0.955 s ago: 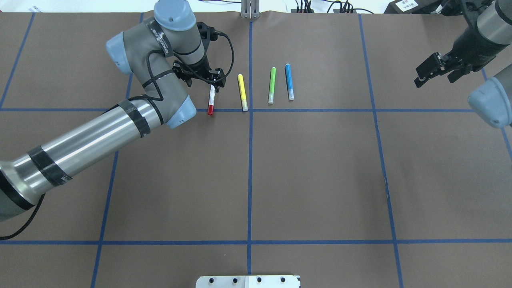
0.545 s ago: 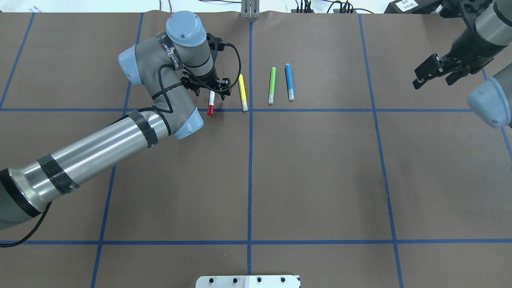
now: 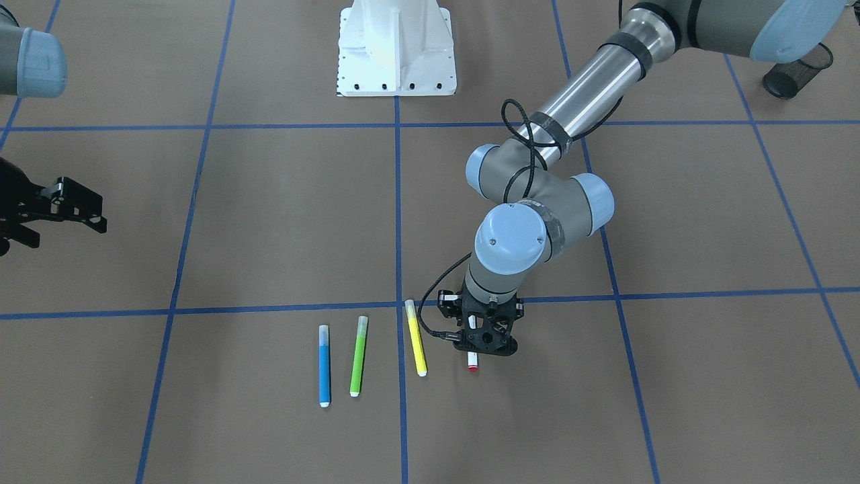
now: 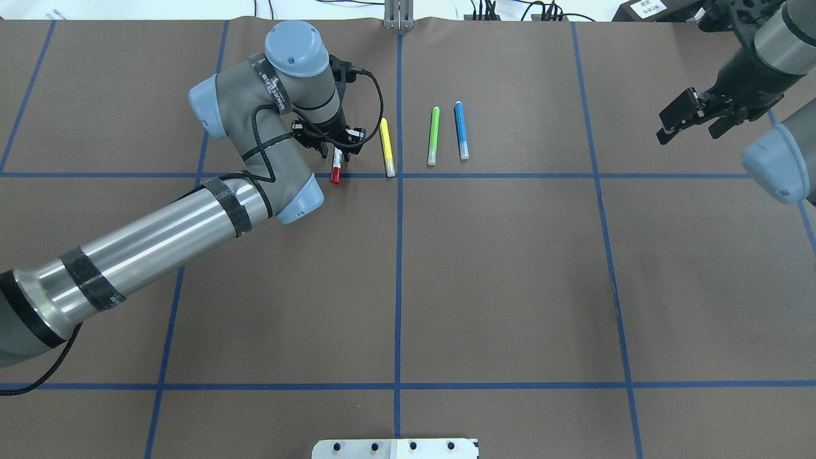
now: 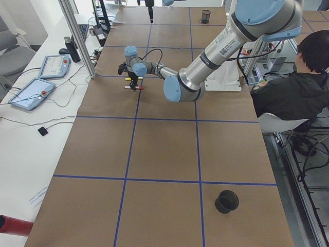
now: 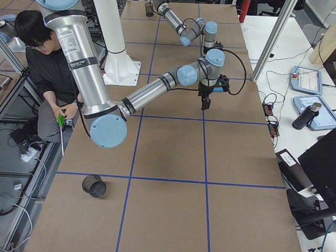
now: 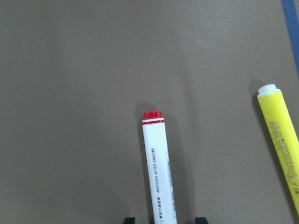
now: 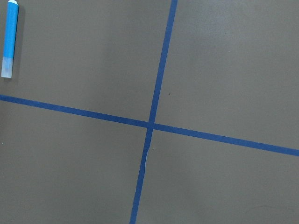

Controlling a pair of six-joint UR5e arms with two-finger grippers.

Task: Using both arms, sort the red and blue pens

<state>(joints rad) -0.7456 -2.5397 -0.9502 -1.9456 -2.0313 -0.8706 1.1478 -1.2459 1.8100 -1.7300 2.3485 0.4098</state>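
The brown, matte paper-covered surface [image 4: 510, 268] is marked into squares by blue tape lines [image 4: 398, 268]. Four slim, cylindrical markers are laid on it in a row, roughly parallel and none touching. From the robot's left they are the red pen [image 4: 336, 167], a yellow marker [image 4: 387, 147], a green marker [image 4: 433, 136] and the blue pen [image 4: 461, 130]. The yellow marker lies just beside the red pen and is the next nearest thing to the left gripper [image 4: 336, 150] after it; a strip of bare paper is seen between the two in the left wrist view. A black mesh cup [image 5: 226, 201] stands well apart, near the surface's left end, and a seated person [image 5: 303, 87] is seen beyond the edge.

The red pen has a smooth white barrel with small print, a red cap and a red end ring. The blue pen has a blue barrel with a clear cap.

The left gripper is lowered over the red pen's barrel, its jaws spread to either side and not touching it. The right gripper [image 4: 688, 131] hangs with jaws apart, well to the right of the blue pen.
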